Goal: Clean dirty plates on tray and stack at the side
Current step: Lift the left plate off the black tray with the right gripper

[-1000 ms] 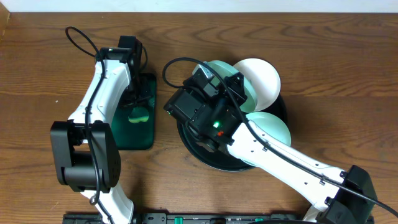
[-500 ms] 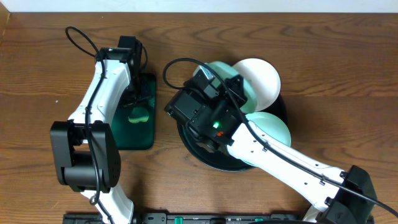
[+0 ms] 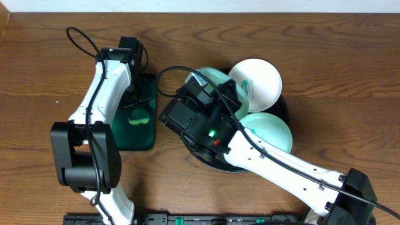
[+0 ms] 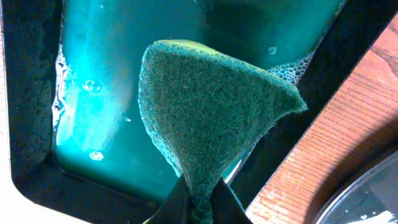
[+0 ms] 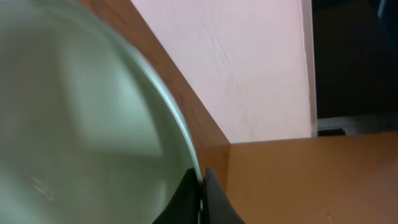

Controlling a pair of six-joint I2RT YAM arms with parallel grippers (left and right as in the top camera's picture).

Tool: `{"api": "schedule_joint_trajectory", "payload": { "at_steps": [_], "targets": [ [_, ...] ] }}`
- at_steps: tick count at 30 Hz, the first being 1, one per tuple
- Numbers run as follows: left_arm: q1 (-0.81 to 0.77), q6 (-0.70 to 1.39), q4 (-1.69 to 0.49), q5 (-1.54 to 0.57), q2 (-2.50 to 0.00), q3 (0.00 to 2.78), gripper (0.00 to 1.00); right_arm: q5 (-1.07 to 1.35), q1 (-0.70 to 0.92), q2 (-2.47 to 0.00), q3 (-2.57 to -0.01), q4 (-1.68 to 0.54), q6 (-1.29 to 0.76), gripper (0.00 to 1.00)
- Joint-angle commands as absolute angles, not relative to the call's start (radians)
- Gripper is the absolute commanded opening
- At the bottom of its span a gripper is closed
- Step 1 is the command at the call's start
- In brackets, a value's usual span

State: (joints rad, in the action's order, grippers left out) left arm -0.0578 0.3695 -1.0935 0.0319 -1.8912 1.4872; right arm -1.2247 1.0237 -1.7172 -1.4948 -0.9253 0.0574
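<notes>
- Mint-green and held up on a tilt, one plate (image 5: pixel 74 124) has its rim pinched in the right jaws, which are pressed tight on the edge, above the left side of the black tray (image 3: pixel 282 107).
- The other two plates lie on that tray: the white plate (image 3: pixel 262 78) at the far right, a teal smear at its centre, and a second mint plate (image 3: pixel 272 128) nearer the front.
- The left jaws are shut on the narrow end of a green sponge (image 4: pixel 205 124), which fans out above the soapy teal liquid in the small dark green tray (image 3: pixel 145 140).
- The lifted plate lies to the right of the sponge, across a strip of bare bench (image 3: pixel 312 50).
- In my judgement the wiping turns on the left arm carrying the sponge rightward to the plate's face, while the right arm presents it.
</notes>
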Motion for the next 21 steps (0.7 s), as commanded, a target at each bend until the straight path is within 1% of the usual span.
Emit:
{"api": "schedule_joint_trajectory", "payload": {
  "at_steps": [1,3,7,9,12,14,17,21],
  "targets": [
    [-0.056,0.359,-1.102,0.034,-1.891,1.482,0.07,-1.241,1.037,-1.711,-1.498,-0.945,-0.016,0.01],
    [-0.056,0.359,-1.099,0.034,-1.891,1.482,0.07,-1.161,1.006,-1.72,-1.497,-0.928,0.007,0.01],
    [-0.056,0.359,-1.106,0.034,-1.891,1.482,0.08,-1.243,1.019,-1.707,-1.499,-1.016,-0.098,0.01],
    [-0.056,0.359,-1.102,0.034,-1.891,1.482,0.07,-1.163,0.998,-1.709,-1.498,-0.978,-0.039,0.01],
    [-0.056,0.359,-1.106,0.034,-1.891,1.482,0.07,-1.171,1.01,-1.696,-1.501,-1.033,-0.108,0.01],
    [-0.056,0.359,-1.105,0.034,-1.891,1.482,0.07,-1.047,0.999,-1.695,-1.501,-1.013,-0.144,0.01],
    [-0.056,0.359,-1.109,0.034,-1.891,1.482,0.07,-0.894,0.937,-1.695,-1.501,-1.005,-0.292,0.01],
    [-0.056,0.358,-1.115,0.034,-1.891,1.482,0.07,-0.768,0.842,-1.694,-1.506,-0.998,-0.435,0.01]
  ]
}}
